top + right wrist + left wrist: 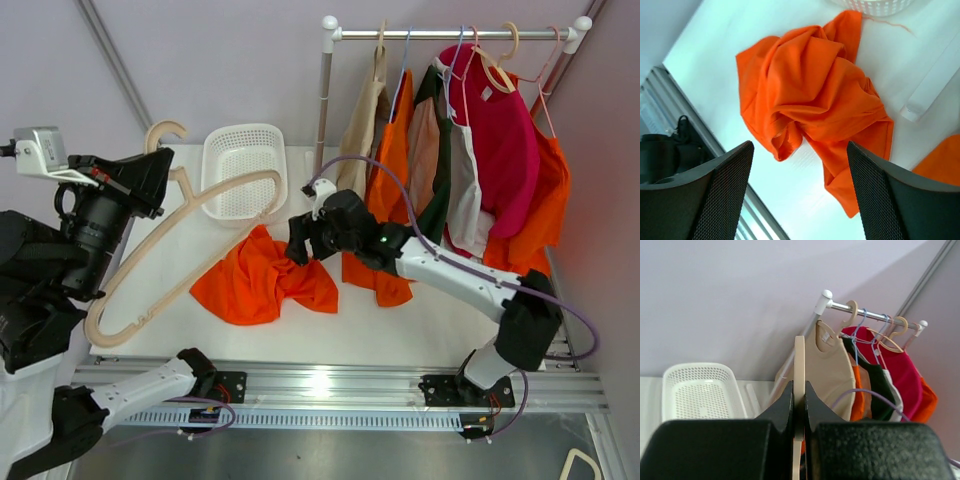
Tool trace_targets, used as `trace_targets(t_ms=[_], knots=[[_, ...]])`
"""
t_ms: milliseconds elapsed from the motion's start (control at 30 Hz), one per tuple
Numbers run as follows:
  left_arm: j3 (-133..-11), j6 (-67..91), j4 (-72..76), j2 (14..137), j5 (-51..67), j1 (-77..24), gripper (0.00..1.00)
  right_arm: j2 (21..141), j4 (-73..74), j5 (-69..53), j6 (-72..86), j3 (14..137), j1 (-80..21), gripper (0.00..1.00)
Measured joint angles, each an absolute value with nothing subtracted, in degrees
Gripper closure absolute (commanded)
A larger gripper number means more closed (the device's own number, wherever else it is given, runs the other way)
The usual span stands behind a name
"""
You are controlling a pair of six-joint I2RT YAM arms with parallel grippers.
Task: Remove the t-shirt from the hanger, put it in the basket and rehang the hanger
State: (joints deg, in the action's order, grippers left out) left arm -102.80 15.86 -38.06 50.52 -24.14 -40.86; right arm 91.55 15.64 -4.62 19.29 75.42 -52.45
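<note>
The orange t-shirt point(262, 282) lies crumpled in a loose heap on the white table point(400, 325), a little to the 9 o'clock side of the table's middle in the overhead view. It is off the hanger and nothing is holding it. In the right wrist view the t-shirt point(815, 105) shows deep folds, with one flap trailing off toward 5 o'clock.

The beige hanger point(232, 185) is bare and held up in the air over the 9 o'clock part of the table, close to the overhead camera, its hook pointing toward 12 o'clock. The left fingers point(152, 185) are clamped on it near the hook. The left wrist view confirms this: the two dark left fingers point(786, 405) are pressed against either side of the thin hanger point(799, 360), which stands upright between them.

The right fingers point(298, 248) hang just at the 3 o'clock edge of the t-shirt, above the cloth. In the right wrist view the right fingers point(725, 190) are spread wide apart with nothing between them, and the t-shirt and table show through the gap.

A white mesh basket point(243, 165) sits at 12 o'clock from the t-shirt, near the far edge of the table. At 2 o'clock stands a clothes rack point(450, 34) with a row of clothes point(500, 140) on hangers, in beige, orange, dark green, white and red.
</note>
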Motion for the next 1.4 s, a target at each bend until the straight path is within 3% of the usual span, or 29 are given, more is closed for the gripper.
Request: trace_targets(t_ms=[333,700,967,1400], knots=[[-99.66,6.50,-24.36,55.77,-22.70,-40.86,0.99,76.09,16.97,-2.83,21.41,64.03,-60.60,0.20],[-99.33,0.82,-11.46,73.17,-18.28,-40.86,0.99,57.95,21.85,0.73,22.46,58.85,-67.85,0.18],[-102.02,-1.13,-3.22,82.89,-15.44,-40.86,0.99,55.35,24.29,3.55,22.96,55.35,-68.01,0.18],[-117.95,-1.78,4.01,99.09,-13.13,-40.86,0.99,50.98,28.67,6.81,23.70,55.33,-68.01,0.18]])
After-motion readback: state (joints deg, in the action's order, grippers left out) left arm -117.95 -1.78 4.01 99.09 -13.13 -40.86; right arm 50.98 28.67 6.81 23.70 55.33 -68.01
